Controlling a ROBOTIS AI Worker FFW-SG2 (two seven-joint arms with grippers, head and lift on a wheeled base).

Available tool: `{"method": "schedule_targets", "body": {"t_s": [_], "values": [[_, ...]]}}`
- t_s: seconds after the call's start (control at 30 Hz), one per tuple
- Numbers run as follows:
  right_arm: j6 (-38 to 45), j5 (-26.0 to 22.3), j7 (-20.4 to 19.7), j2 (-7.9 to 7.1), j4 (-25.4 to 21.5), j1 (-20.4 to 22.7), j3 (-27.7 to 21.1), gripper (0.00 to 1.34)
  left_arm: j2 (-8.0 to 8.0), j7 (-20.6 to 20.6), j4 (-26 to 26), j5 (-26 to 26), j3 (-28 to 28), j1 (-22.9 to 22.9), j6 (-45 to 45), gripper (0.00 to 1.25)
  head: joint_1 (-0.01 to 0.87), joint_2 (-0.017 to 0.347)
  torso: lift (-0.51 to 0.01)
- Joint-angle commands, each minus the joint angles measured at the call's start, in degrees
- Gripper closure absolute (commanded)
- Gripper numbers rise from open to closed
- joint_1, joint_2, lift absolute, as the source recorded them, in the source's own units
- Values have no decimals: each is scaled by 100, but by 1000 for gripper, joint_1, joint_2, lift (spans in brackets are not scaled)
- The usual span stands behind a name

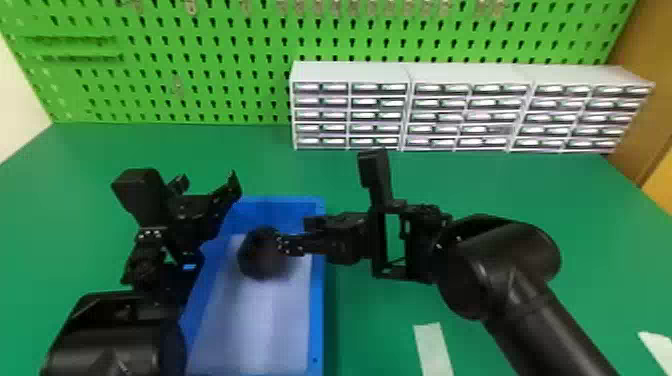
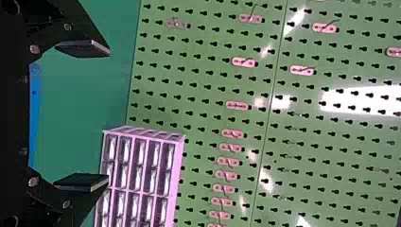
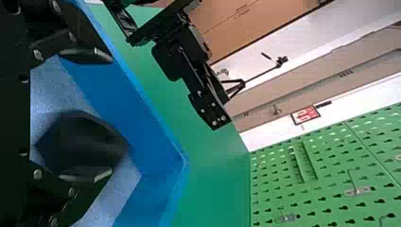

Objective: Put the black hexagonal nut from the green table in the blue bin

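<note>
Nut over the blue bin, drop basically in hand (clock read off the head view, 12 = far side)

Left gripper (image 2: 108,115) is parked open toward 9 o'clock, best kept out of the way. The black hexagonal nut (image 1: 264,255) is seen over the far part of the blue bin (image 1: 319,310), 12 o'clock of its middle; whether the floor is touched can't be told. It's framed by the spread fingers of the right gripper (image 3: 111,116), which reaches in from 3 o'clock, so it looks let go, imo. The fingers should be kept wide and backed straight up so the nut isn't snagged. As for the setup: green pegboard (image 1: 210,107) from 11 to 1, green table (image 1: 270,170) underneath, drawer cabinets (image 1: 350,72) at 1 to 2, wooden panel (image 1: 645,100) at 2, pale strip (image 1: 434,350) at 5.
</note>
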Motion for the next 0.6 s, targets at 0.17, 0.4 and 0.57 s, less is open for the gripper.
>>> {"method": "schedule_targets", "body": {"t_s": [0.17,0.4,0.57], "values": [[-150,89,11,28,-51,112,-415,78,0,0,0,5,-9,13,0,321,686,51,-97],[-150,326,11,37,-218,200,-714,78,0,0,0,5,-18,13,0,321,686,51,-97],[-150,572,11,63,-368,287,-925,79,0,0,0,5,-18,13,0,321,686,51,-97]]}}
